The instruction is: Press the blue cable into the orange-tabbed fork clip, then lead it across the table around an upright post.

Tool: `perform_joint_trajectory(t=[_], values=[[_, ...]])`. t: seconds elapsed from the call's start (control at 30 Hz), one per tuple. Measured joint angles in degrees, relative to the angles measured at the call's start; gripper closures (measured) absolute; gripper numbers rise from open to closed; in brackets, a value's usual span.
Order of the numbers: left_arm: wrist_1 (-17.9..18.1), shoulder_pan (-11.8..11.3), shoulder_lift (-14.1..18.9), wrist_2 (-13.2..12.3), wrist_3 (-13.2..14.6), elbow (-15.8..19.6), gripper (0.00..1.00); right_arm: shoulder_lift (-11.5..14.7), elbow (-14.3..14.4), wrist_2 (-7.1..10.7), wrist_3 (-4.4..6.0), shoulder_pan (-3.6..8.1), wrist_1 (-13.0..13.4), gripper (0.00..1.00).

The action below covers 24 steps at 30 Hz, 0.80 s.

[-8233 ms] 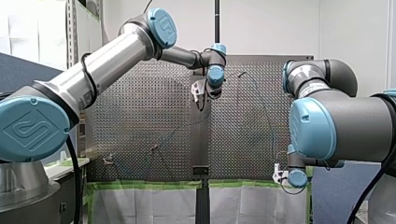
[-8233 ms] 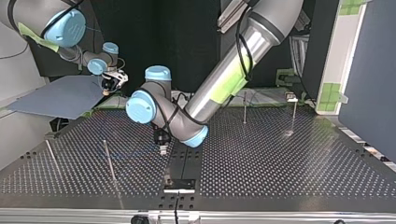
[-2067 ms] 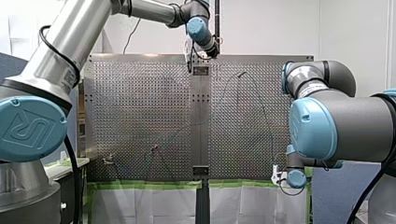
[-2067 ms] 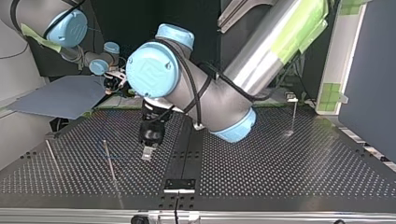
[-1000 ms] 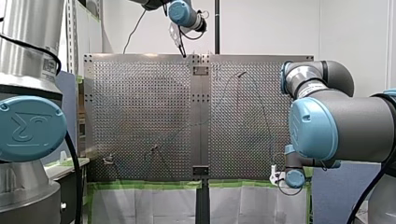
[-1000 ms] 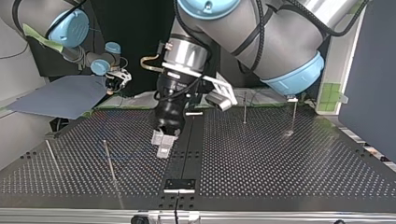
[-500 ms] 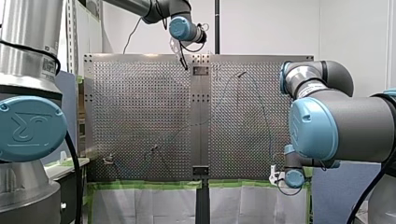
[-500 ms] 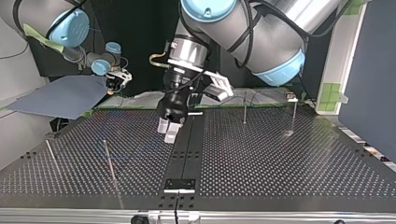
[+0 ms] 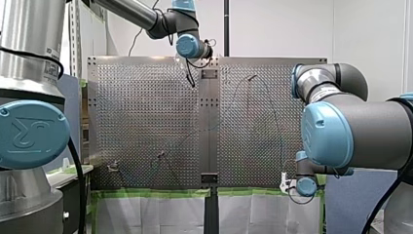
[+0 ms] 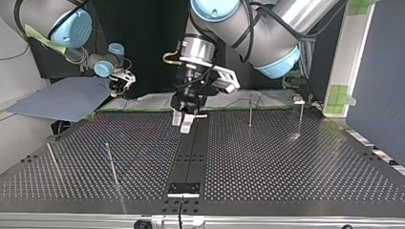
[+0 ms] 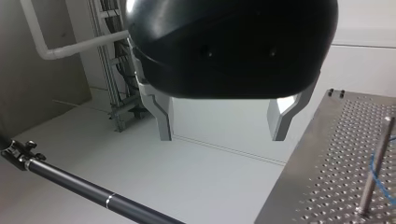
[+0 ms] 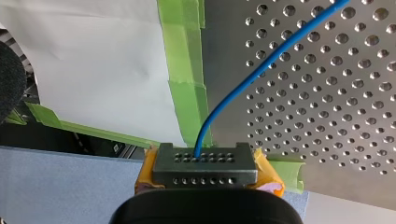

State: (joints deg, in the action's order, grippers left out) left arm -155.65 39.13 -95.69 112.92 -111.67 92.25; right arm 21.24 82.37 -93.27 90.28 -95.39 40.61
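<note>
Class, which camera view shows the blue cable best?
The right wrist view: the blue cable runs clearly from my right end effector over the table. The front and top views show faint threads; the left wrist view shows a short piece beside a post.

Four upright posts (image 10: pixel 111 164), one blue cable (image 12: pixel 261 70).

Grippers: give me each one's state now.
Left gripper: open, holding nothing.
Right gripper: closed on the blue cable.

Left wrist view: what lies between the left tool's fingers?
Nothing: in the left wrist view the left tool is open, gap bare. The blue cable sits in the right tool.
</note>
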Motion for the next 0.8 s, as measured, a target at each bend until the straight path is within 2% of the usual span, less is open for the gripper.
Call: perform_joint_trajectory(t=[0.4, 0.8], values=[[6.4, 0.0, 0.0, 1.3, -0.8, 6.4, 0.00, 0.0, 0.0, 0.01, 0.01, -0.15, 0.0, 1.00], [13.4, 0.2, 0.0, 4.4, -0.8, 13.4, 0.00, 0.0, 0.0, 0.08, 0.01, -0.23, 0.0, 1.00]])
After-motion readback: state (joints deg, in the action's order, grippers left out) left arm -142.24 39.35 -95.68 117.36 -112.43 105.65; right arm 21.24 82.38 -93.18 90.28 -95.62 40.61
